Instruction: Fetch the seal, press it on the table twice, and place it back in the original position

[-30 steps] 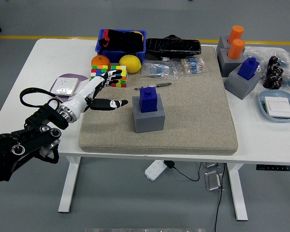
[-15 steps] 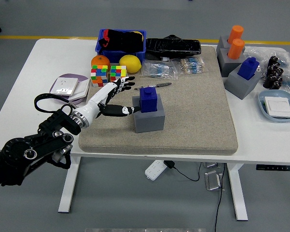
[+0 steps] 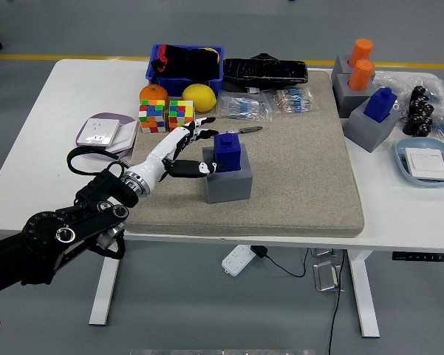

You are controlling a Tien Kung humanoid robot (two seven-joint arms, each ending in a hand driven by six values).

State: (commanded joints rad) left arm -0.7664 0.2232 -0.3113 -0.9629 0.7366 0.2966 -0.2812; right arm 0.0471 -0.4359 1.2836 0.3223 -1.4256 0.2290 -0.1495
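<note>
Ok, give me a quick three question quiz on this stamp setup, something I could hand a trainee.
1. True or false: the left hand already grips the blue seal.
2. What does the blue seal sit on: A the grey block, B the blue bin, C the white tray?
3. Fill in: the two orange seals stand at the table's far ____ corner.

Key: 1 false, its fingers are spread beside it. 2 A. 3 right.

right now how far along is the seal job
Early. Nothing looks done: the blue seal sits in its grey holder on the felt mat. In hand: the left hand is at the seal's left side, fingers spread, thumb near the holder, not yet gripping. Left: grasp and lift the seal, press it twice on the table, return it to the holder.
</note>
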